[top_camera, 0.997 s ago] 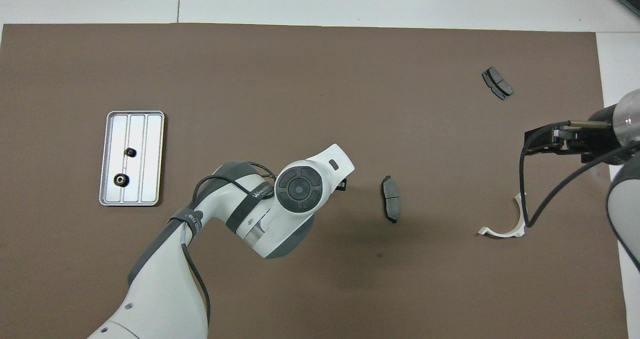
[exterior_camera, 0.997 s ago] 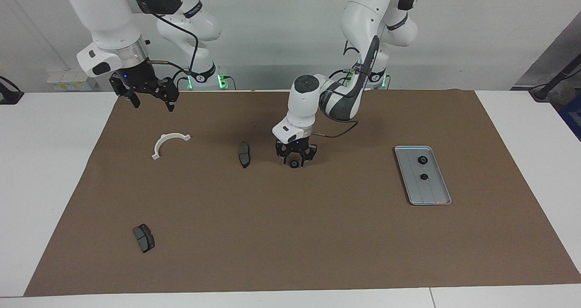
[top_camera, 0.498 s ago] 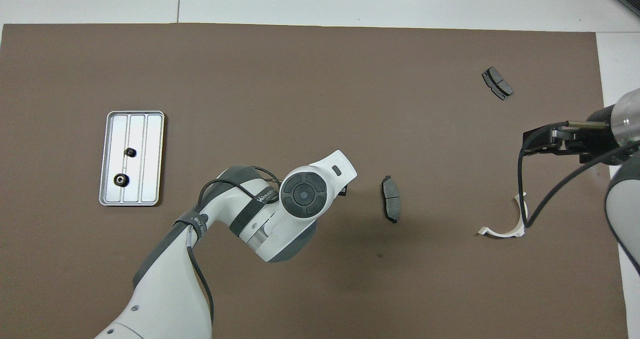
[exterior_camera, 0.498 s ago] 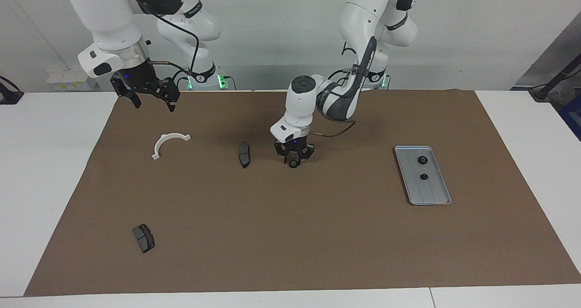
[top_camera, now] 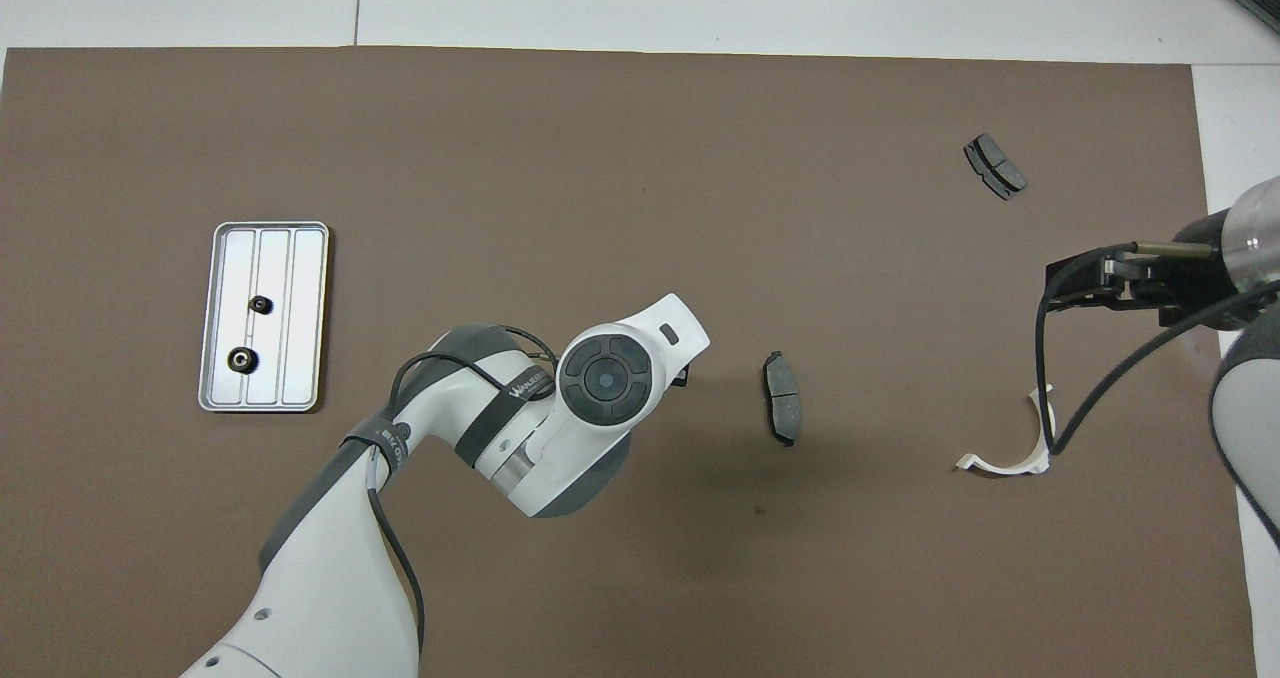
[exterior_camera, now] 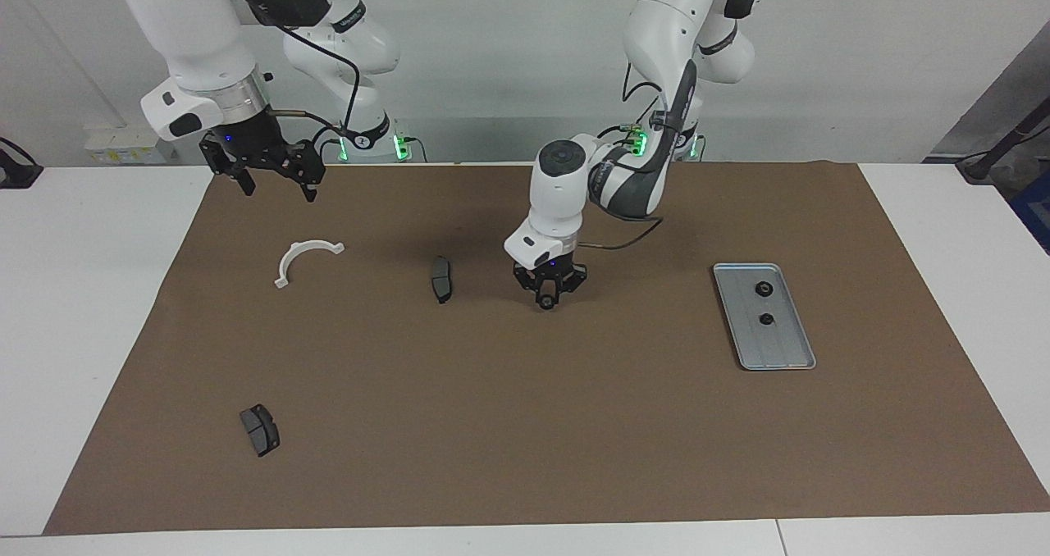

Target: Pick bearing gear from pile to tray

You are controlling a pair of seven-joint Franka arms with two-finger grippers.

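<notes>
Two gears (exterior_camera: 764, 304) already lie in the tray (exterior_camera: 789, 357). From the facing side, left pincer (exterior_camera: 548, 300) is clenched on a third small black gear (exterior_camera: 546, 302), low over the mat beside a brake pad (exterior_camera: 441, 279). Right pincer (exterior_camera: 271, 180) waits, fingers spread, above the white bracket (exterior_camera: 304, 257).

From overhead, the left arm hides its pincer; tray (top_camera: 222, 398) sits toward the left arm's end of the bench; second pad (top_camera: 994, 166) lies farthest out.

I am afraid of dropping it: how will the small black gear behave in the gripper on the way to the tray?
The gear is small and round, so it may roll if dropped. The left gripper holds it by the fingertips only, so it could slip. It looks rigid and probably light. Two similar gears lie flat in the tray.
</notes>
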